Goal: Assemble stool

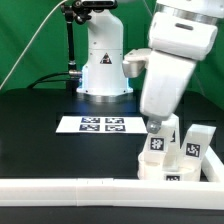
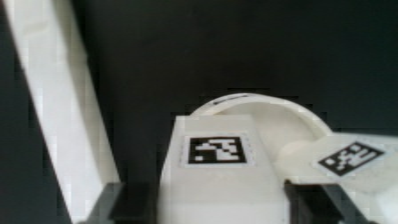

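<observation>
In the exterior view my gripper [image 1: 153, 127] reaches down at the right onto an upright white stool leg [image 1: 157, 147] with a black-and-white tag. The leg stands at the round seat disc [image 1: 170, 172]. A second leg [image 1: 195, 146] stands just to its right. In the wrist view the gripper [image 2: 214, 208] has its dark fingers [image 2: 130, 203] against both sides of the tagged leg [image 2: 217, 150], shut on it. The seat's curved rim [image 2: 267, 103] shows beyond it, and the second leg's tag [image 2: 350, 156] is beside it.
The long white L-shaped rail [image 1: 70, 192] runs along the front, close to the stool parts, and also shows in the wrist view [image 2: 54, 100]. The marker board [image 1: 97, 124] lies mid-table. The robot base [image 1: 103, 70] stands behind it.
</observation>
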You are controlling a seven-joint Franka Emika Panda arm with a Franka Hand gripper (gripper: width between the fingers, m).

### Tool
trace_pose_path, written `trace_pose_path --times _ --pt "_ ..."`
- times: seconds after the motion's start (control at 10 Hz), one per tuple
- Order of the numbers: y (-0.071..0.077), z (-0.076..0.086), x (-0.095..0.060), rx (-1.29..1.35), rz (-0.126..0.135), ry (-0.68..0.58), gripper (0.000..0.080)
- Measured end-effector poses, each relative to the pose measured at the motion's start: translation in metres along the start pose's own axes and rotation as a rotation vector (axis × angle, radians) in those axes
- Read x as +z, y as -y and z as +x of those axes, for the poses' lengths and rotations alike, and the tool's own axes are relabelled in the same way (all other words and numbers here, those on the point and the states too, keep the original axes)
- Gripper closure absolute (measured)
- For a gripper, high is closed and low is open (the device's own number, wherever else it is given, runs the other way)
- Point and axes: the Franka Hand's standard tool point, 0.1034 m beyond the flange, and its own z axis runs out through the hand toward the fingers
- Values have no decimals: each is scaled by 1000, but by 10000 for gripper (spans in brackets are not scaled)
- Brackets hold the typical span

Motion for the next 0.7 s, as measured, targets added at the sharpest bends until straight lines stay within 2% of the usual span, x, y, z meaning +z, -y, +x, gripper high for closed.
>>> trace_pose_path --times 0.2,0.4,0.7 --pt "1 1 1 213 5 0 464" --pt "3 3 0 500 32 -25 462" --pt "3 3 0 692 35 -23 462"
